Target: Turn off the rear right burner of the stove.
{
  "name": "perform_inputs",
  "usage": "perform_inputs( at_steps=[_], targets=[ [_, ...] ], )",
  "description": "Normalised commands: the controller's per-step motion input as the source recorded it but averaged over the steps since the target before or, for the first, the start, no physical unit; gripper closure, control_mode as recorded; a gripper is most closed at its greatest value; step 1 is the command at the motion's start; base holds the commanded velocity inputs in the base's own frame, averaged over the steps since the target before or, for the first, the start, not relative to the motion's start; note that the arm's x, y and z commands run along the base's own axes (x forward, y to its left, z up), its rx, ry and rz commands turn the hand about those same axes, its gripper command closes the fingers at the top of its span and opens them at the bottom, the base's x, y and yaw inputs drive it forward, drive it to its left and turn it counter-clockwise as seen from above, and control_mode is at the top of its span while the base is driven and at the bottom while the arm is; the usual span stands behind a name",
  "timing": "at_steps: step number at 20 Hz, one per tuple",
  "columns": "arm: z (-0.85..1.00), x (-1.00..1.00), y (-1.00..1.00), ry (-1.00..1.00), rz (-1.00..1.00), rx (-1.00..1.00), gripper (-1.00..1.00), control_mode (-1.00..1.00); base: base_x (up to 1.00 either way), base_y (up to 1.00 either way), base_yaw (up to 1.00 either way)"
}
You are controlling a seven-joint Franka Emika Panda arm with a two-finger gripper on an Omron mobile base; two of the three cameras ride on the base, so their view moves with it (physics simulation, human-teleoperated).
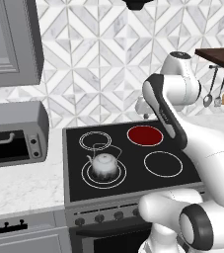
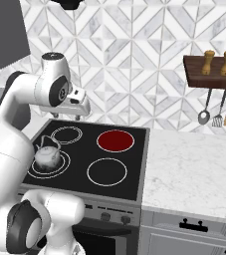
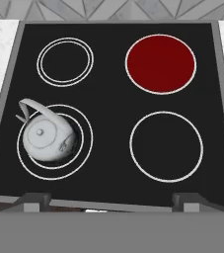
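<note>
Small dark knobs (image 1: 99, 217) are lining the black glass stove (image 3: 108, 123); its rear right burner (image 3: 161, 63) is glowing deep red, while the gripper (image 2: 80, 110) is hovering wide open, holding nothing.

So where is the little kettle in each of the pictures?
Left base view: the kettle sits on the front left ring of the stove.
Right base view: the kettle is at lower left, beside the arm.
Hand view: the kettle is at lower left.
Shared landmark: the glowing red rear right burner, diagonally opposite it.
</note>
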Motion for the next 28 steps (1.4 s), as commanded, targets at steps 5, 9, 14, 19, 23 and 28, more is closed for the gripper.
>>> perform_inputs(
  at_steps=[5,9,14,19,23,28],
  targets=[
    [0.0,-0.35,0.0,-0.04,0.0,-0.01,-1.0,-1.0,0.0,0.0,0.0],
    [0.0,-0.44,0.0,-0.05,0.0,-0.01,-1.0,-1.0,0.0,0.0,0.0],
    [0.0,-0.28,0.0,-0.03,0.0,-0.01,-1.0,-1.0,0.0,0.0,0.0],
    [0.0,0.0,0.0,0.0,0.0,0.0,-1.0,-1.0,0.0,0.0,0.0],
    [0.0,0.0,0.0,0.0,0.0,0.0,-1.0,1.0,-0.07,0.0,0.0],
    [0.0,0.0,0.0,0.0,0.0,0.0,-1.0,1.0,-0.16,0.0,0.0]
  ],
)
